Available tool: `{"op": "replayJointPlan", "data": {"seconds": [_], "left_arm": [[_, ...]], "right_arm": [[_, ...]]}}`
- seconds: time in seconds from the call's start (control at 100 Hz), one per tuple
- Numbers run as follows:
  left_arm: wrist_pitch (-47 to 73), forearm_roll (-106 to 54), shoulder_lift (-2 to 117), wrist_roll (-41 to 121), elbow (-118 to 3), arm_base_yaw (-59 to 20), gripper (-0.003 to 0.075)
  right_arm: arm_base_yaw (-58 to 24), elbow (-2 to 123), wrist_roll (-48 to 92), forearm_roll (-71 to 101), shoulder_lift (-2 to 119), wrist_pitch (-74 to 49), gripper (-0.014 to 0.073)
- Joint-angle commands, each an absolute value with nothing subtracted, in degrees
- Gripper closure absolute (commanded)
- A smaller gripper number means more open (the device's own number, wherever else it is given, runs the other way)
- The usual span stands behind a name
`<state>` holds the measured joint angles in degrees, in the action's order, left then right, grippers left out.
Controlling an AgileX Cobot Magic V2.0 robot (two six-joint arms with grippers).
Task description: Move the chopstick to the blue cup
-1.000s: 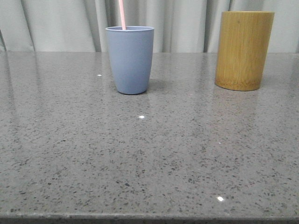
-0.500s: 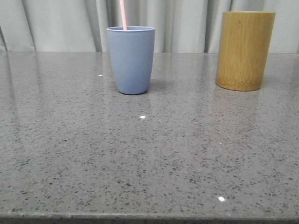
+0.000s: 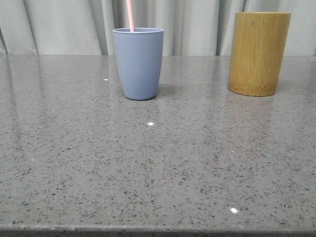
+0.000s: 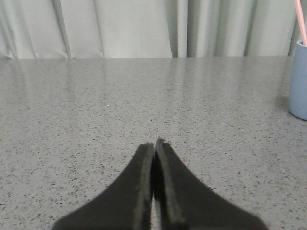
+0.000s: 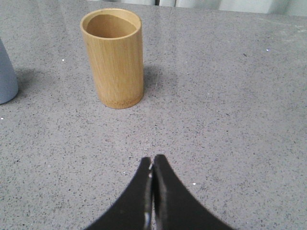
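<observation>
The blue cup (image 3: 138, 63) stands on the grey stone table at the back, left of centre. A pale pink chopstick (image 3: 130, 15) sticks up out of it; only its upper end shows. The cup's edge (image 4: 298, 79) and the chopstick (image 4: 301, 21) also show in the left wrist view, and a sliver of the cup (image 5: 6, 76) shows in the right wrist view. My left gripper (image 4: 154, 143) is shut and empty, low over the table, well away from the cup. My right gripper (image 5: 152, 159) is shut and empty, short of the bamboo holder. Neither gripper shows in the front view.
A taller tan bamboo holder (image 3: 258, 53) stands at the back right; in the right wrist view (image 5: 113, 57) its inside looks empty. A pale curtain (image 3: 197, 24) hangs behind the table. The table's front edge (image 3: 158, 229) runs along the bottom of the front view.
The front view has shifted very slightly; the cup, chopstick and holder stand as before.
</observation>
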<state>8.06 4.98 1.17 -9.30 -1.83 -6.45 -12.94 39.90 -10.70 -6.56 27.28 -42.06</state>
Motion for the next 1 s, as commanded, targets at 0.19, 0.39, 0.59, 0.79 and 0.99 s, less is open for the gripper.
{"op": "replayJointPlan", "data": {"seconds": [0.19, 0.39, 0.59, 0.79, 0.99], "left_arm": [[1.9, 4.8, -2.2, -9.3, -0.3, -3.6, 0.0739], [-1.0, 6.4, -2.2, -9.3, 0.6, -3.4, 0.0739], [-1.4, 6.9, -2.2, -9.3, 0.6, -3.4, 0.0739], [-1.4, 6.9, -2.2, -9.3, 0.6, -3.4, 0.0739], [-1.4, 6.9, -2.2, -9.3, 0.6, -3.4, 0.0739]], "right_arm": [[-12.7, 41.1, -10.3, -7.6, 27.3, -38.3, 0.0661], [-12.7, 41.1, -10.3, -7.6, 27.3, -38.2, 0.0661], [-12.7, 41.1, -10.3, -7.6, 27.3, -38.2, 0.0661], [-12.7, 41.1, -10.3, -7.6, 27.3, -38.2, 0.0661], [-12.7, 41.1, -10.3, -7.6, 27.3, -38.2, 0.0661]]}}
